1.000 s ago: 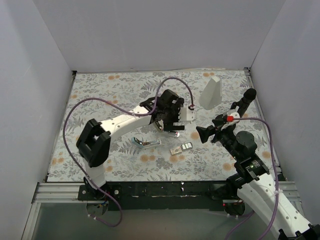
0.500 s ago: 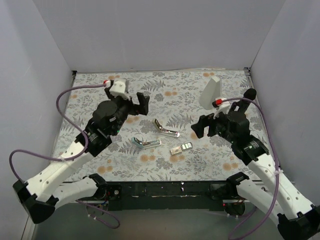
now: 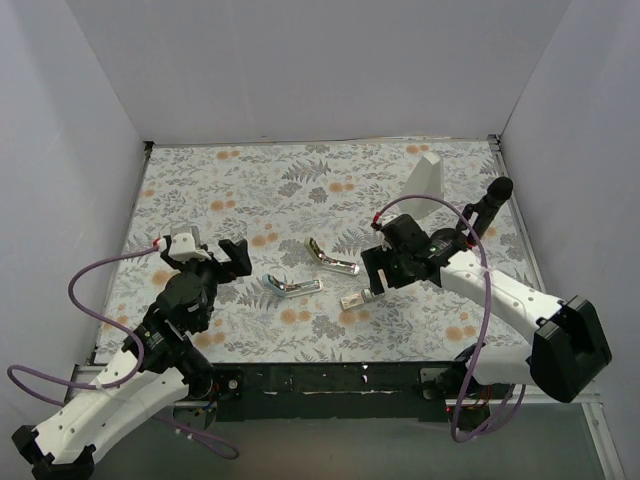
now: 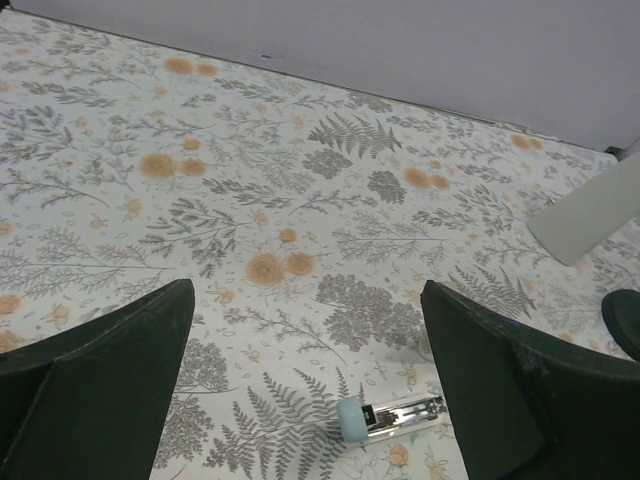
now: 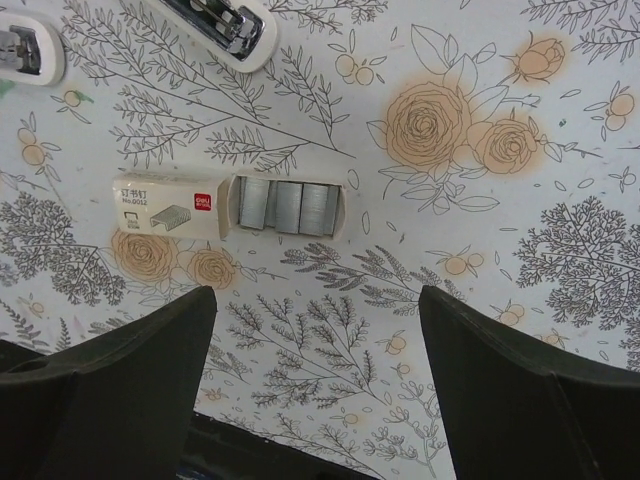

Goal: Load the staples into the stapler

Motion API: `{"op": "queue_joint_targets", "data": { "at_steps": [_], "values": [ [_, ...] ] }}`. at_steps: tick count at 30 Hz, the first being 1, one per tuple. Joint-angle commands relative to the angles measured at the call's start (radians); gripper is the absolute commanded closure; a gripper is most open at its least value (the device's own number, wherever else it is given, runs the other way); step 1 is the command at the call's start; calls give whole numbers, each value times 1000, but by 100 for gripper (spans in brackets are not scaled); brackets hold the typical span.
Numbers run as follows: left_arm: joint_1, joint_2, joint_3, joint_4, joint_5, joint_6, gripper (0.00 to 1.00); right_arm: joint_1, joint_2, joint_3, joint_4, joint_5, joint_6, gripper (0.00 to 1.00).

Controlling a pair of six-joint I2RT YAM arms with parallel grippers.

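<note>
The light blue stapler (image 3: 292,287) lies open on the floral mat, its silver channel showing. In the left wrist view its blue end (image 4: 350,418) sits low between my fingers. The cream-white staples box (image 3: 362,296) lies just right of it; in the right wrist view the box (image 5: 170,205) is slid open with silver staple strips (image 5: 285,205) showing. My left gripper (image 3: 238,258) is open and empty, left of the stapler. My right gripper (image 3: 372,272) is open and empty, hovering just above the box.
A beige stapler (image 3: 332,259) lies open behind the blue one, and also shows in the right wrist view (image 5: 215,25). A tall white wedge block (image 3: 424,183) stands at the back right. White walls enclose the mat; the black near edge (image 5: 250,455) is close.
My left arm has pulled back toward the near left, away from the staplers. My right gripper has moved left and down over the staples box. Both staplers and the box have not moved.
</note>
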Motion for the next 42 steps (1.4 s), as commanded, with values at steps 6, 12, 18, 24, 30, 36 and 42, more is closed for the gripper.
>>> {"op": "queue_joint_targets", "data": {
  "at_steps": [6, 12, 18, 24, 30, 36, 42],
  "values": [
    [32, -63, -96, 73, -133, 174, 2, 114, 222, 148, -41, 122, 150, 28],
    [34, -85, -95, 61, -107, 167, 2, 134, 302, 174, -22, 114, 173, 55],
    [35, -122, -108, 74, -78, 176, 2, 151, 356, 191, -11, 114, 184, 66],
    [38, -113, -108, 74, -62, 176, 2, 157, 387, 199, 10, 108, 189, 67],
    [41, -105, -108, 74, -55, 176, 2, 157, 396, 196, 24, 117, 199, 73],
    [44, -101, -110, 76, -47, 176, 2, 159, 405, 193, 30, 119, 199, 76],
    [48, -95, -111, 77, -35, 174, 2, 157, 413, 187, 32, 117, 201, 76]
  ]
}}
